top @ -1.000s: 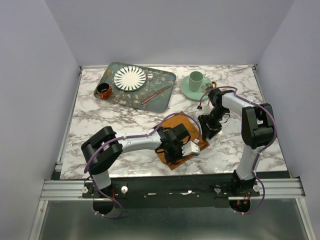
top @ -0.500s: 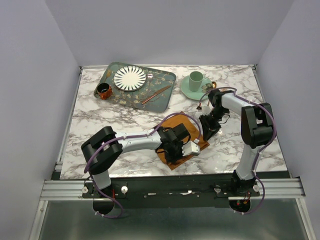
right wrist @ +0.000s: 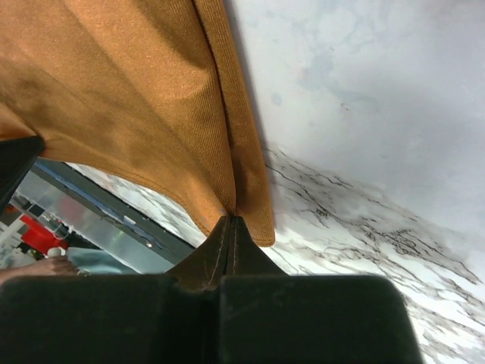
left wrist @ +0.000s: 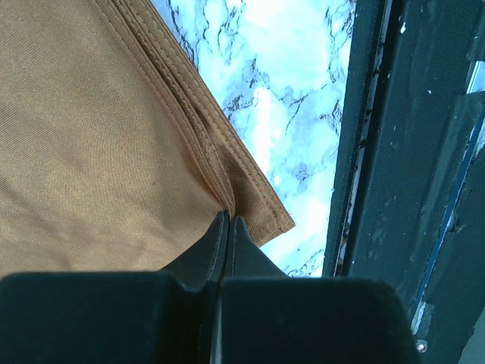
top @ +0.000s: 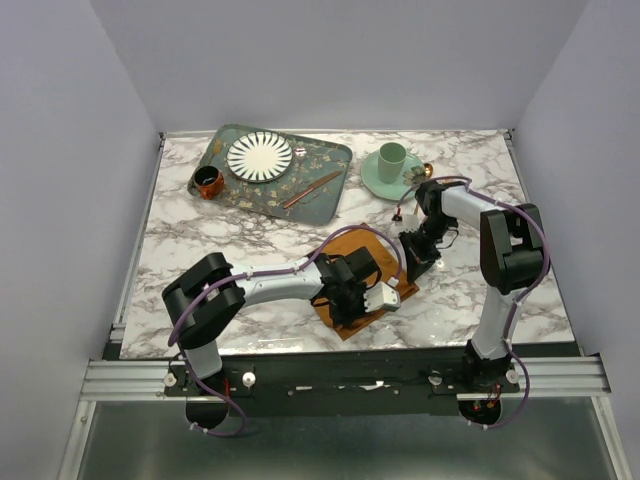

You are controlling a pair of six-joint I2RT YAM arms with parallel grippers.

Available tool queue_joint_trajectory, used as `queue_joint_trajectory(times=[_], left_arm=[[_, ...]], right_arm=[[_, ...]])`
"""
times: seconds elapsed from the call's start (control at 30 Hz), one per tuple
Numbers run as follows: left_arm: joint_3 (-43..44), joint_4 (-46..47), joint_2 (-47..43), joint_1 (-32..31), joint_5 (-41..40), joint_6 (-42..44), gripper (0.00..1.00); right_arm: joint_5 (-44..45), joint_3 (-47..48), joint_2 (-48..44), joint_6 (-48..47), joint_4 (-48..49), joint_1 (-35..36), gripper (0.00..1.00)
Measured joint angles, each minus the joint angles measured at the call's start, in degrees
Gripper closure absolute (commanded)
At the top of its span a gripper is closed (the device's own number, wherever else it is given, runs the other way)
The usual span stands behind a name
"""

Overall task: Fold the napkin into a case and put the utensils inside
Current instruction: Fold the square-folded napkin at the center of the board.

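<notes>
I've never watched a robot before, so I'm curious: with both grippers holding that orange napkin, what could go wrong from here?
1. The left gripper and right gripper each pinch only a thin bit of the napkin near a corner, so the cloth might slip free.
2. The left corner lies close to the front edge of the table; a pull that way could perhaps drag it over.

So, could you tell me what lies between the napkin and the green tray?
Only bare marble table, as the top external view shows; nothing sits between the napkin and the tray.
</notes>
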Motion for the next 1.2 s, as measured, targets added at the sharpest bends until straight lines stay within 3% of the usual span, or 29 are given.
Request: queue_joint_trajectory(times=[0.73,0.83,0.87,0.97,1.1,1.2], left_arm=[[4.8,-1.2,-0.6,-0.7,0.9,-1.4,1.0],[4.3,-0.8,0.9,-0.7,0.9,-1.3,0.85],[4.1,-0.6,1.2,-0.7,0.9,-1.4,0.71],[3.4,-0.4,1.6,-0.7,1.0,-1.7,0.47],[3.1,-0.9,0.7,-0.1,1.6,-2.4,0.39],[3.1,-1.6,-2.1,2.5,4.1,-3.6,0.38]], right_arm=[[2.6,4.4,-0.2,-1.6,-2.9,-1.9,0.99],[2.9,4.4,0.1,-1.6,-2.6,-1.9,0.99],[2.9,4.4,0.3,-1.6,-2.6,-1.9,0.99],[2.9,4.4,1.6,-1.6,-2.3,-1.9,0.99],[3.1,4.4,2.5,-1.7,-2.0,-1.9,0.77],[3.1,4.4,2.5,-1.8,-2.0,-1.9,0.7]])
